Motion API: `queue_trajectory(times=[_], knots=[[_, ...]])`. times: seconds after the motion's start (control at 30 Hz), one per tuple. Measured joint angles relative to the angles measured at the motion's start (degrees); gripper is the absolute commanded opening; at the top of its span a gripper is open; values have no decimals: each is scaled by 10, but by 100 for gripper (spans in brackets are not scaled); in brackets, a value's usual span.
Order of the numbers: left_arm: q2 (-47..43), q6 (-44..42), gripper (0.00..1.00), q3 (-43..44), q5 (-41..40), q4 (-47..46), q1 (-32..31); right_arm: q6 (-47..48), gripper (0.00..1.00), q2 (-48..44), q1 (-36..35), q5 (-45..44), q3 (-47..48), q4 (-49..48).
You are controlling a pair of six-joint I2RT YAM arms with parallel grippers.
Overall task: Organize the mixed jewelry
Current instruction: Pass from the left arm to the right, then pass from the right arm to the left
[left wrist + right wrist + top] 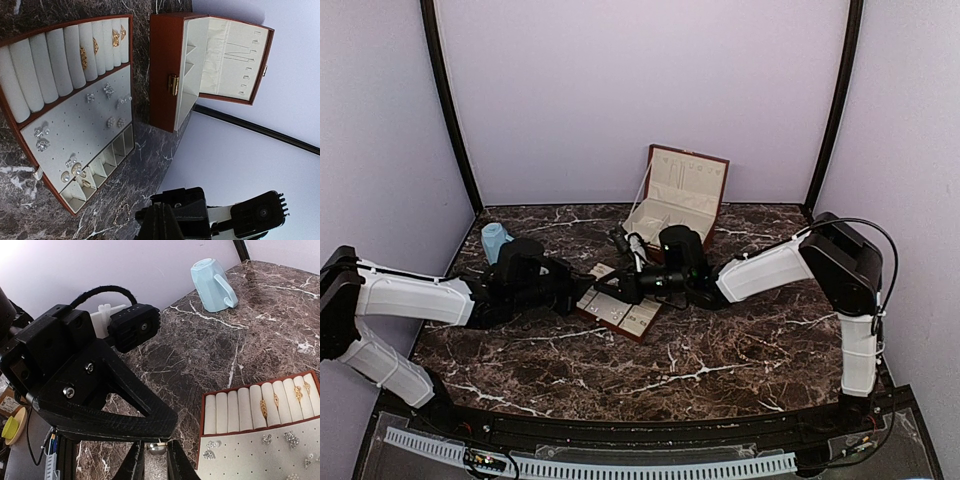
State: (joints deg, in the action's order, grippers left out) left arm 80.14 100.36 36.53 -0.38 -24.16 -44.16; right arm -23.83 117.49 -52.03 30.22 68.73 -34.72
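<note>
A pearl stud earring (156,448) hangs above the marble. The shut tip of my left gripper (168,428) pinches its thin post from above. My right gripper (155,463) stands narrowly open, one finger on each side of the pearl; the right one touches it and a sliver of gap shows on the left. From above, both grippers (588,287) (612,287) meet at the left corner of the cream-lined tray (638,322). The tray (75,125) holds gold rings (83,57), sparkly studs (108,90) and pearl pieces (71,173). A thin chain (123,212) lies on the table beside it.
The red-brown hinged box (680,190) stands open behind the tray, its lid up. A pale blue cup (495,240) stands at the back left (212,285). Dark marble table (720,350) stretches toward the front and right. White walls close in the back and sides.
</note>
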Motion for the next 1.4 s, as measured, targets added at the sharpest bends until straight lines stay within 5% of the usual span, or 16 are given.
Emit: queue_trajectory(times=[0.23, 0.47, 0.93, 1.17, 1.4], knots=[[0, 0, 1, -3, 2, -3, 0, 10, 11, 0, 3, 0, 0, 3], [0, -7, 31, -18, 6, -14, -1, 13, 10, -5, 7, -4, -10, 5], [-50, -69, 48, -44, -24, 28, 11, 44, 10, -73, 34, -7, -57, 44], [-112, -284, 54, -31, 12, 61, 84, 80, 9, -150, 37, 0, -99, 100], [-108, -693, 52, 96, 108, 155, 100, 106, 10, -195, 46, 61, -103, 181]])
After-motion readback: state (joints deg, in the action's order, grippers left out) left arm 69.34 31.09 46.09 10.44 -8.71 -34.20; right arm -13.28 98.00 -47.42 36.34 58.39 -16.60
